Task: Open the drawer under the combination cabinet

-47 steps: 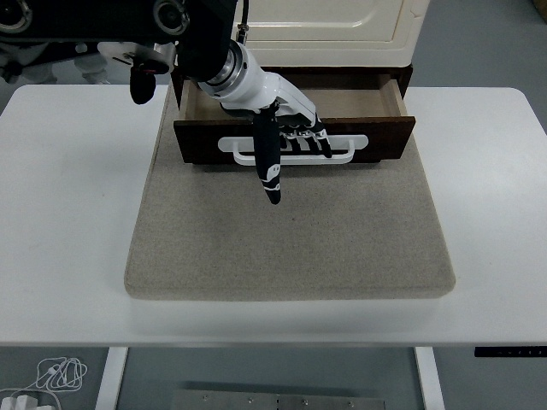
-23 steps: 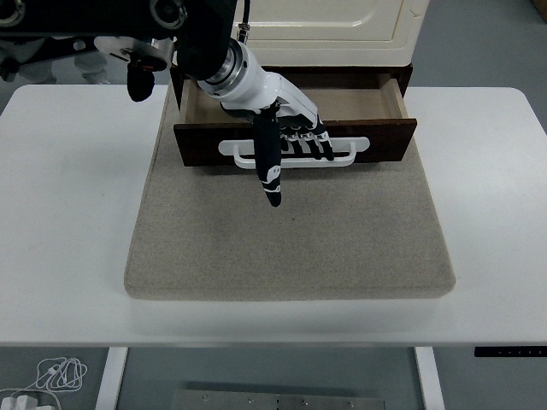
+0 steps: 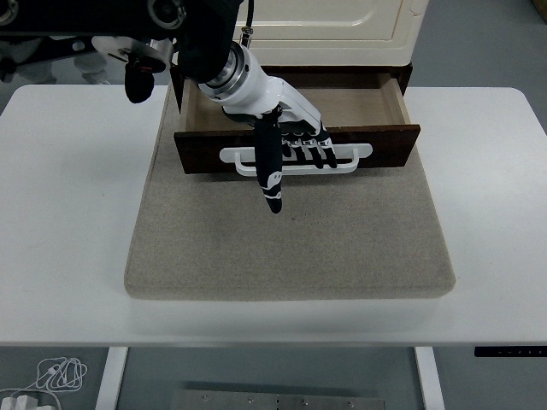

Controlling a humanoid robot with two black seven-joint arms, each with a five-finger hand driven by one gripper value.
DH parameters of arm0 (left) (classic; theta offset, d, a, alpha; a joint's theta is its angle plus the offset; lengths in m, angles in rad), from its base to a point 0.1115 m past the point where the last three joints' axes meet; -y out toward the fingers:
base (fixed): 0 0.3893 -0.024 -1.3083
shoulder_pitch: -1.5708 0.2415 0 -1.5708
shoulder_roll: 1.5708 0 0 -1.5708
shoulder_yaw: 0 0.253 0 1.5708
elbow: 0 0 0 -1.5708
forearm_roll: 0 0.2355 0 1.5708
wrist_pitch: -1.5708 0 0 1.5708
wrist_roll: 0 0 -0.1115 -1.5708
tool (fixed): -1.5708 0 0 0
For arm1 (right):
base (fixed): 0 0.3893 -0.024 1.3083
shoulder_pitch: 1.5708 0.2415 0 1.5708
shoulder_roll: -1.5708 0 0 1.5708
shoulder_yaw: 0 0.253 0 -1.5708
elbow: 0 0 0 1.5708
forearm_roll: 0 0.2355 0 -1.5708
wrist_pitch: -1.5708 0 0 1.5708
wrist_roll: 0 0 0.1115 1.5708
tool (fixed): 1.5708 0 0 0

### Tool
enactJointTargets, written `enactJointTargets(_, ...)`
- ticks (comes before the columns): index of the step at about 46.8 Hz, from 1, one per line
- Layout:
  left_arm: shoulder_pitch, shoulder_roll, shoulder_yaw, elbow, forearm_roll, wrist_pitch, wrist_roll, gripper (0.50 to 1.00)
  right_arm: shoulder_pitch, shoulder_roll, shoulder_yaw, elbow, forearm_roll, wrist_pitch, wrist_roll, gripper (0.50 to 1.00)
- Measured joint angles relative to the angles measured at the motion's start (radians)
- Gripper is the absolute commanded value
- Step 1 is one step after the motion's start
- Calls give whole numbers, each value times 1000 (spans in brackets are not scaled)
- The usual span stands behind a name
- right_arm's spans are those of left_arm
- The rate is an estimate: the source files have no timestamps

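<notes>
My left hand [image 3: 286,137] reaches in from the upper left, over the drawer [image 3: 376,141], fingers hooked around its handle [image 3: 359,154]. Behind my hand stands the cabinet [image 3: 342,26] with the drawer pulled out beneath it. Before my hand lies the mat [image 3: 291,248], resting on the desk [image 3: 68,213].

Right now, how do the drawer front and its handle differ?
The drawer front is dark brown wood; the handle is white. The front spans the full drawer width; the handle is a shorter bar across its middle. The left robot hand hooks the handle, not the front. Both run horizontally.
</notes>
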Motion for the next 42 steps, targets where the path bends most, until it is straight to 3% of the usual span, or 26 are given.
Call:
enactJointTargets(15, -4, 9, -52, 28, 1, 2, -3, 1000, 0, 0, 0, 0, 0, 0, 0, 926)
enactJointTargets(26, -4, 50, -212, 90, 13, 4, -23, 1000, -1, 0, 0, 0, 0, 0, 0, 926)
enactJointTargets(36, 12, 107, -449, 174, 16, 22, -105, 1000, -1, 0, 0, 0, 0, 0, 0, 926)
enactJointTargets(42, 13, 142, -545, 264, 16, 99, -196, 1000, 0, 0, 0, 0, 0, 0, 0, 926)
